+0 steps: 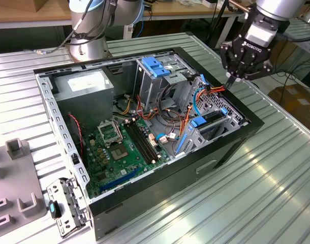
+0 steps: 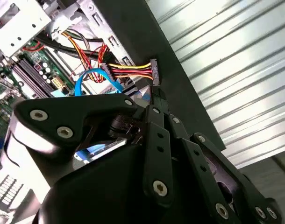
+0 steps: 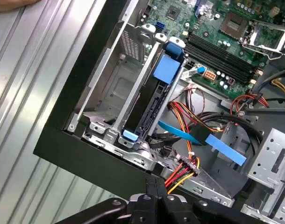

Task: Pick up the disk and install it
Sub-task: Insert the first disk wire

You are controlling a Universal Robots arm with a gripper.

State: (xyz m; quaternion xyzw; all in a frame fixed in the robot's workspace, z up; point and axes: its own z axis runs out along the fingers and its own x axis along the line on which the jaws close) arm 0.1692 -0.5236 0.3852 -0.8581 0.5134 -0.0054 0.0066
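Hand [image 1: 231, 81] closed, fingers [image 2: 157, 140] pressed together, and we see nothing held between them. In the exterior view it hangs over the rim of the open computer case [image 1: 160, 189] on the exterior view's right, tips pointing down. In both wrist views the tips sit just beside a power connector [image 2: 153, 71] with red, yellow and black wires; we can't tell if they touch. The disk [image 3: 149, 112] is not in the hand. We see it standing on edge in the grey drive bay [image 3: 110, 93] at the case corner, blue carrier tabs at both ends. A flat blue data cable [image 3: 180, 133] runs near it. The motherboard [image 1: 119, 147] lies further inside the case. The case rests on the ribbed metal surface [image 1: 236, 203].
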